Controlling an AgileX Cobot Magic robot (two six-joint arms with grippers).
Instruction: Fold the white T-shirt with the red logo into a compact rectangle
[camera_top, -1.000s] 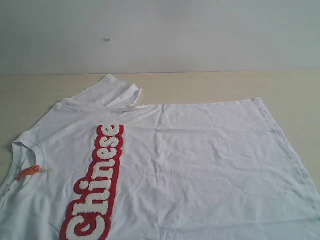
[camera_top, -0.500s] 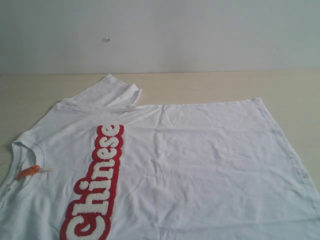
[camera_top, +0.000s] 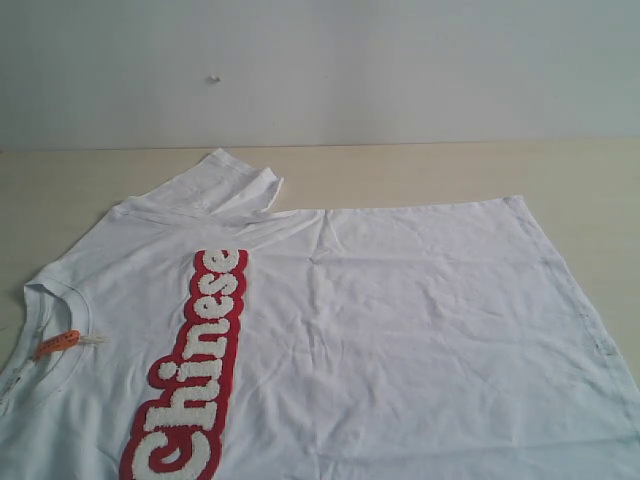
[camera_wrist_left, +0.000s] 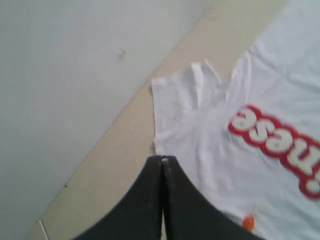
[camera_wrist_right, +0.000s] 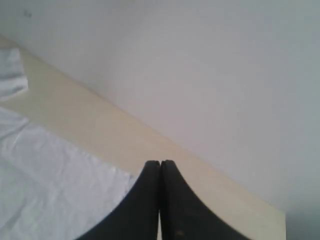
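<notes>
Currently the white T-shirt lies spread face up on the pale table. Its collar and orange tag are at the left of the exterior view, the red logo runs along the chest, and one sleeve is crumpled toward the wall. The left gripper has its jaws pressed together on nothing, with its tip high in the air above the table and the logo farther off on the cloth. The right gripper, jaws likewise pressed together and empty, shows against the bare table strip just beside the shirt's far edge.
</notes>
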